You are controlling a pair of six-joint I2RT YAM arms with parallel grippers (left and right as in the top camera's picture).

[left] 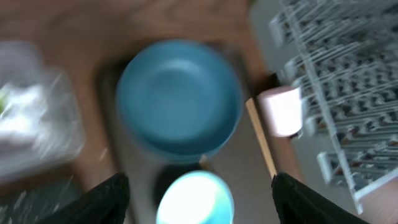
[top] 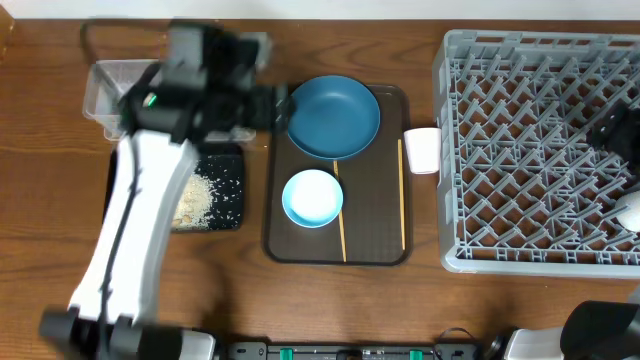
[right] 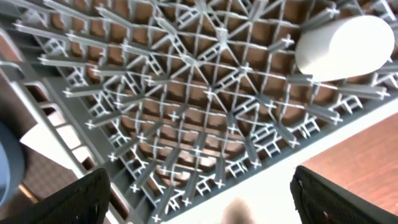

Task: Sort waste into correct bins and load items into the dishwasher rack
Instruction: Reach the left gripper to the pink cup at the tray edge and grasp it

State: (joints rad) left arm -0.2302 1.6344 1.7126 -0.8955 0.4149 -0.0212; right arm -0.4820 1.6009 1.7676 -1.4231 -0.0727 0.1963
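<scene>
Left gripper [left: 199,182]: dark fingers [left: 99,202] at the bottom corners of a blurred wrist view, jaws spread wide, nothing between them; positioned above the brown serving tray [top: 385,250], near its far-left corner. Right gripper [right: 200,175]: jaws likewise wide and empty, hanging over the grey dishwasher rack [top: 540,150] at the table's right. Pale cup [right: 351,46]: on its side on the rack's lattice floor, near the right edge. Pink cup [top: 422,150]: on the table, between the serving tray's right rim and the rack's left wall, just beside both. Dark-blue dish [top: 334,117]: far end of the serving tray. Light-blue bowl [top: 313,197]: same tray, just in front of the dish. Chopsticks, two: one [top: 402,195] along the tray's right side, the other [top: 340,235] near the middle, its far end meeting the dish; roughly parallel. Black tray [top: 228,218]: left of the serving tray, partly covered by the left arm, holding a heap of white rice [top: 195,200]. Clear tub [top: 105,85]: far-left corner, beyond the black tray; whitish contents too blurred to identify.
</scene>
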